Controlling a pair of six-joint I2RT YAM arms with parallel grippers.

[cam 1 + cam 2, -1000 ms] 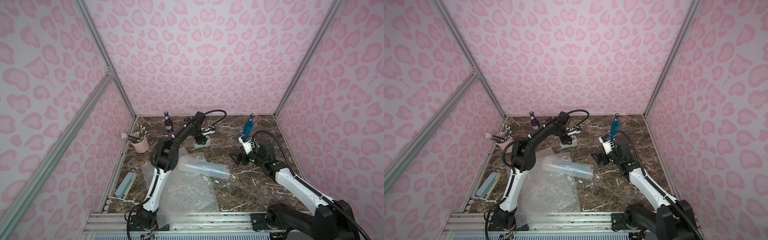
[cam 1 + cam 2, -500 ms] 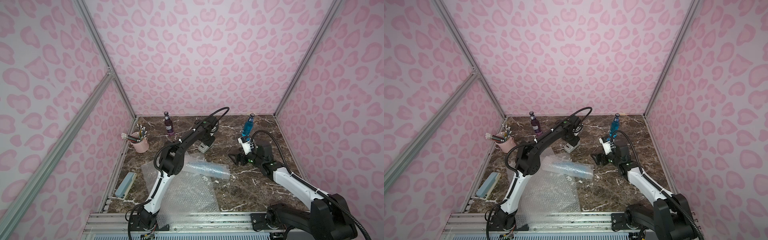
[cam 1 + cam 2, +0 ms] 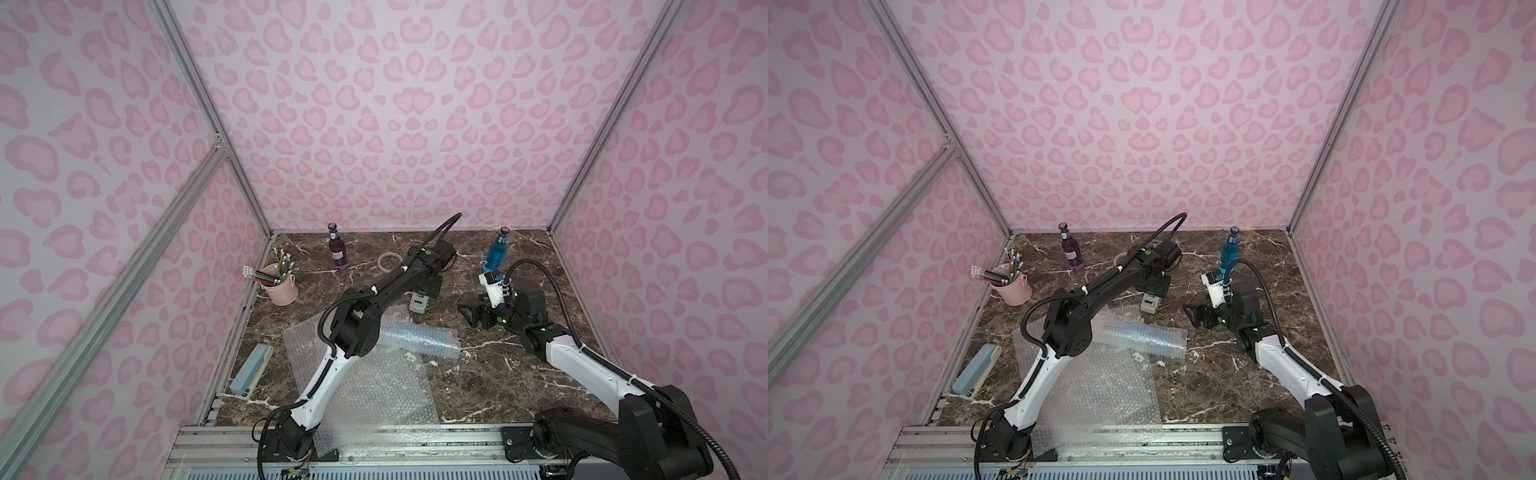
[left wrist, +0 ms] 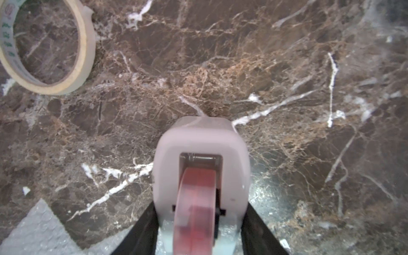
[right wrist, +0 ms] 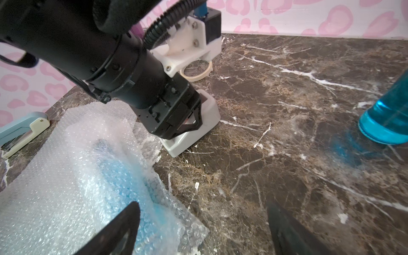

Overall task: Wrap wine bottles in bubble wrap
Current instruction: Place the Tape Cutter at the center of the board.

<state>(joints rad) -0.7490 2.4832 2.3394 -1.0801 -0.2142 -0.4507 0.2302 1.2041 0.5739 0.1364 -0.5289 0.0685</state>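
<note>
Left gripper (image 4: 198, 229), clamping tape dispenser (image 4: 202, 141), has hauled it back beside the wrapped bottle (image 3: 419, 338); right gripper (image 5: 203, 229) spread, empty, so taping's likely next.

Left hand (image 3: 422, 296) on tape dispenser (image 3: 417, 307); bubble-wrapped blue bottle (image 3: 419, 338) lying nearby.

No text, brand or number fully legible. On pale ring-shaped tape roll (image 4: 88, 50): green printed marks repeat along white inner core, seen in left wrist view, too blurred and too steeply angled to decipher. On dark purple glass bottle (image 3: 337, 251): pale label on body, print too small to read in both top views.
</note>
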